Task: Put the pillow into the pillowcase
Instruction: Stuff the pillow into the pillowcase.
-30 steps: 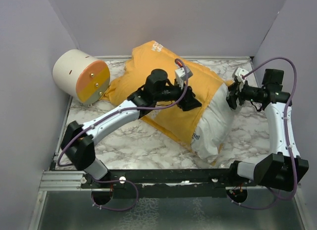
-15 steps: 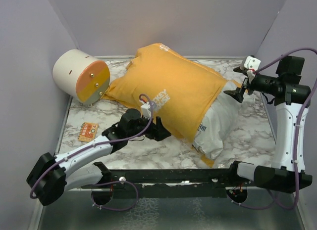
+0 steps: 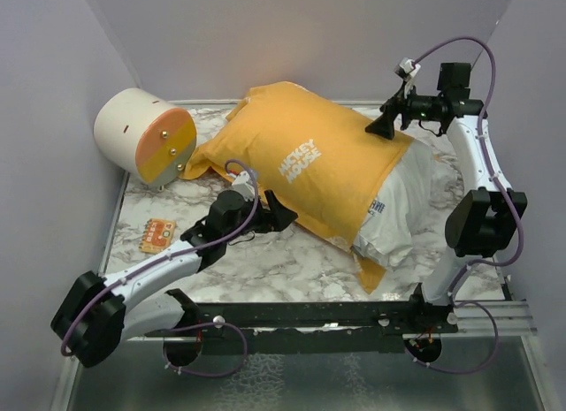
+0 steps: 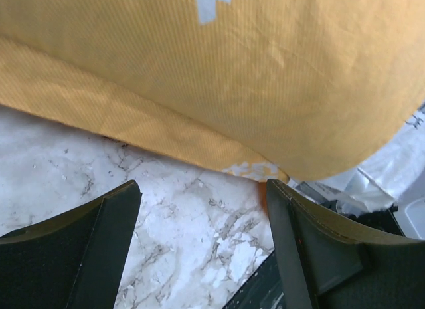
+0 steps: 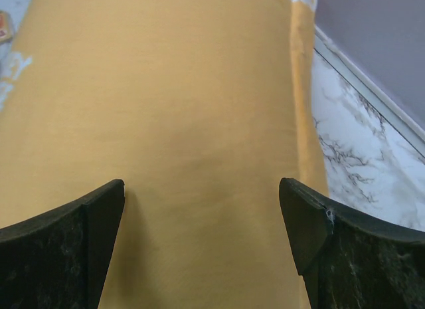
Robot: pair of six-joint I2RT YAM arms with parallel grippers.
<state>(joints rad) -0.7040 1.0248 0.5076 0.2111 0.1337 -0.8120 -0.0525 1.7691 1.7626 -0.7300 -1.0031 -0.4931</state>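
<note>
Pillowcase (image 3: 309,168) just ahead of left gripper (image 3: 279,215) and right under right gripper (image 3: 386,126), lettering side up. Both sets of jaws wide apart, gripping nothing. White pillow (image 3: 398,212) poking out the open end, base-side of right gripper. Off to left gripper's left: cream-and-orange cylinder (image 3: 146,137), small orange card (image 3: 157,235) on marble table (image 3: 265,261).

Bright, even overhead light throws soft shadows, all 3 views fairly sharp (wrist edges softer).
</note>
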